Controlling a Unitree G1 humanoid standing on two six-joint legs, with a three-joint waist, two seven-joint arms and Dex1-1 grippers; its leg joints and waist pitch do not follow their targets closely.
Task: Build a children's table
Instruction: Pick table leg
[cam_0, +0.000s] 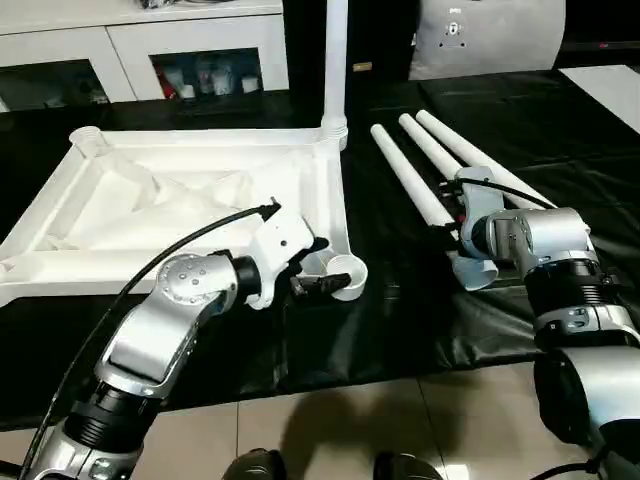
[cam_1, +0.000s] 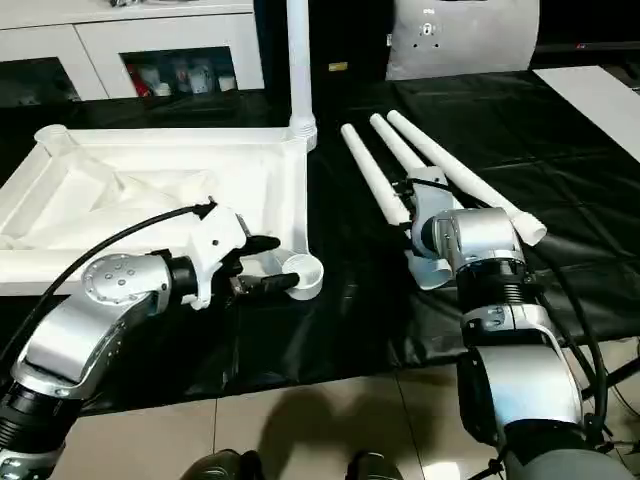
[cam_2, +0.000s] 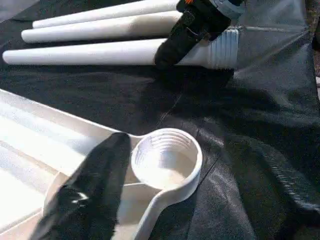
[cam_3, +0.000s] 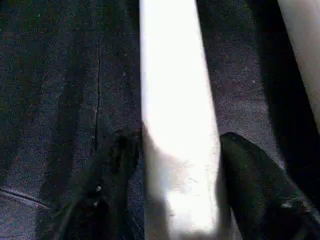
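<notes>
Upturned tabletop is seen lying ribbed side up on the black-covered surface, left of centre. One leg is already stood upright in the far right corner socket. The near right corner socket is empty, threads seen inside in the left wrist view.

Three loose legs are laid side by side on the surface right of the tabletop, long axes running from far-left to near-right, thick threaded ends toward the robot.

Right pincer is placed over the nearest-left leg close to its thick end; one finger is seen on each side of the tube, small gaps still visible, so a firm grasp cannot be confirmed: straddling, not clearly clenched. The leg's axis runs straight away between the fingers.

Left pincer is held just beside the empty near socket, at the tabletop's near right corner; nothing is seen held. It is open, not clenched.

Judged step: pick-up of the second leg by the right arm, which is the nearer one. The target socket lies to the left of the grasped leg, close by, with bare black surface between them. The leg must be tipped upright, thick end down. Room is open above. Risks judged: neighbouring leg just beside could be knocked; near surface edge is close to the thick ends.
</notes>
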